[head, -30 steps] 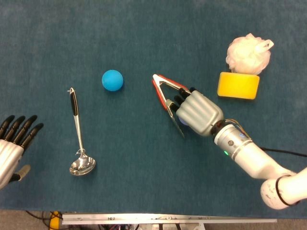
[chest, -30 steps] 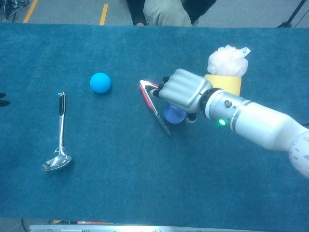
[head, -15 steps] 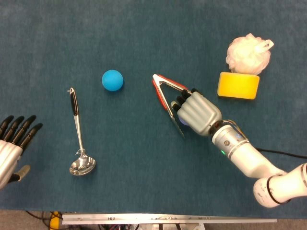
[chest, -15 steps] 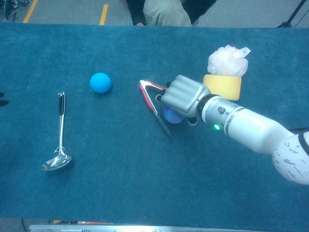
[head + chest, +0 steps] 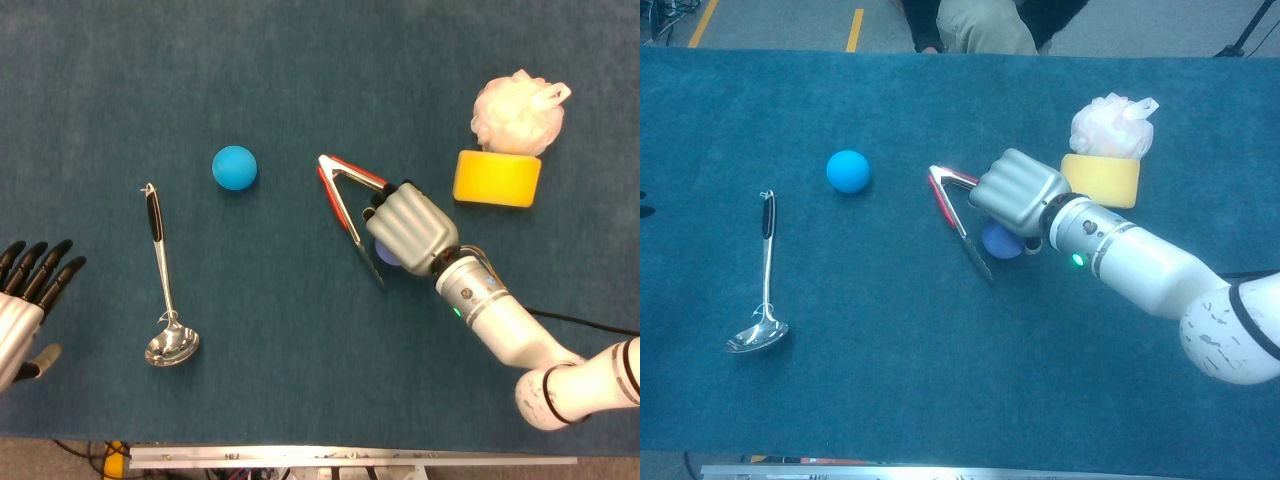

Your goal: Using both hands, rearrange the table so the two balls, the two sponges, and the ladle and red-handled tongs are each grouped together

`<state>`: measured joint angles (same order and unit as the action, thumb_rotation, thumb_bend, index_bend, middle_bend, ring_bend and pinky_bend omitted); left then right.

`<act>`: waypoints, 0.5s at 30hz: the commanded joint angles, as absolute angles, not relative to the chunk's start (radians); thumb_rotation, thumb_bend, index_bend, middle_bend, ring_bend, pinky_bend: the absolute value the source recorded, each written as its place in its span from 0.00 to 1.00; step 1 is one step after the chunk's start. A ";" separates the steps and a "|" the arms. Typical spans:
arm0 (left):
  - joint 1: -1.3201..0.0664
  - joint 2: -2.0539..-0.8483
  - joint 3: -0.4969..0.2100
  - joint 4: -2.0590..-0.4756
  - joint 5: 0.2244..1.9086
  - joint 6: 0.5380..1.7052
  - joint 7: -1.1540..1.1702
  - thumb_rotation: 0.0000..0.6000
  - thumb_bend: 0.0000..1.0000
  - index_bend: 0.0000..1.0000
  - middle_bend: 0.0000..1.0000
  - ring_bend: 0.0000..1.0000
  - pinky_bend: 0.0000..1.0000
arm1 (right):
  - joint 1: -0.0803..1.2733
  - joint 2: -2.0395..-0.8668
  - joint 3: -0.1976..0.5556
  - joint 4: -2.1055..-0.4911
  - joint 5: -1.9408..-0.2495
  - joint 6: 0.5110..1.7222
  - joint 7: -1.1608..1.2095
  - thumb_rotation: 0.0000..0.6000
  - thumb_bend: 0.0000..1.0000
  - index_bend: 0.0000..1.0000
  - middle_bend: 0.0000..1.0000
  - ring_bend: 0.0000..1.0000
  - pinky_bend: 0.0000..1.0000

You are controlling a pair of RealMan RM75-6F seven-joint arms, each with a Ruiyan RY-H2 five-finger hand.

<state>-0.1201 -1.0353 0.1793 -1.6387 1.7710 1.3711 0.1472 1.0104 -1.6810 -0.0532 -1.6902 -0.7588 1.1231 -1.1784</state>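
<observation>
Legible text, labels, brands, numbers, signs: none found on any item, on the table, or on either arm.

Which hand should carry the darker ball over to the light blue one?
Right. The right hand is already cupped over the darker ball beside the tongs. The left hand hovers over the table's left side, left of the ladle.

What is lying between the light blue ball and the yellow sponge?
The red-handled tongs, then the right hand over a darker blue ball, lie between the light blue ball and yellow sponge; the head view shows it.
</observation>
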 commanded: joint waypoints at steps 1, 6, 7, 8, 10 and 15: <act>-0.120 -1.034 0.179 -1.639 1.771 1.370 0.146 1.00 0.22 0.00 0.00 0.00 0.03 | 1.005 -1.671 -0.030 -1.701 -0.764 1.126 -1.150 1.00 0.05 0.54 0.42 0.37 0.60; -0.120 -1.033 0.180 -1.640 1.773 1.372 0.147 1.00 0.22 0.00 0.00 0.00 0.03 | 1.001 -1.653 0.015 -1.715 -0.767 1.140 -1.111 1.00 0.05 0.54 0.42 0.37 0.60; -0.119 -1.033 0.180 -1.640 1.773 1.372 0.148 1.00 0.22 0.00 0.00 0.00 0.03 | 1.001 -1.651 0.024 -1.715 -0.766 1.142 -1.106 1.00 0.05 0.54 0.42 0.37 0.60; -0.119 -1.032 0.180 -1.641 1.773 1.373 0.148 1.00 0.22 0.00 0.00 0.00 0.03 | 1.002 -1.651 0.036 -1.711 -0.763 1.143 -1.098 1.00 0.05 0.54 0.42 0.37 0.60; -0.118 -1.031 0.180 -1.642 1.773 1.373 0.149 1.00 0.22 0.00 0.00 0.00 0.03 | 1.004 -1.654 0.057 -1.703 -0.750 1.144 -1.089 1.00 0.05 0.54 0.42 0.37 0.60; -0.115 -1.028 0.181 -1.646 1.774 1.376 0.153 1.00 0.22 0.00 0.00 0.00 0.03 | 1.022 -1.680 0.109 -1.677 -0.714 1.138 -1.074 1.00 0.05 0.54 0.42 0.37 0.60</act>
<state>-0.1154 -1.0281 0.1811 -1.6454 1.7740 1.3760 0.1527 1.0156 -1.6721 0.0993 -1.6838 -0.7204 1.1399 -1.0789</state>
